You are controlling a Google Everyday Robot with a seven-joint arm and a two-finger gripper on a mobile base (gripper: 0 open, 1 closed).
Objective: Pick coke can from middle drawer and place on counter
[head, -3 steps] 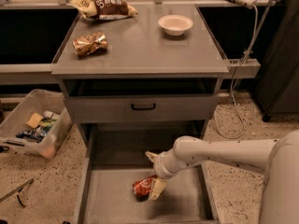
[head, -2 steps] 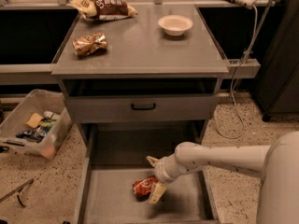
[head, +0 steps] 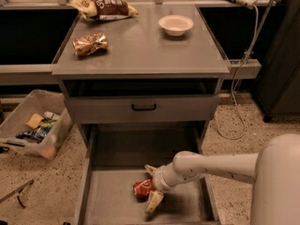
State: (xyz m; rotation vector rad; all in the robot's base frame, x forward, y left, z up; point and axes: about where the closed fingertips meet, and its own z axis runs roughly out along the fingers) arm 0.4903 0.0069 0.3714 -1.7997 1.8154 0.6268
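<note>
Though spread wide, the gripper [head: 151, 185] flanks one coke can [head: 142, 188] in the middle drawer [head: 108, 201].

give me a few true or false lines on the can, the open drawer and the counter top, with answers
1. The coke can lies in the open middle drawer. True.
2. The white bowl sits in the drawer. False: it stands on the counter.
3. The pincer is down in the drawer, open, one finger on each side of the can. True.
4. The counter holds only the bowl. False: a snack packet and a chip bag lie there too.
</note>
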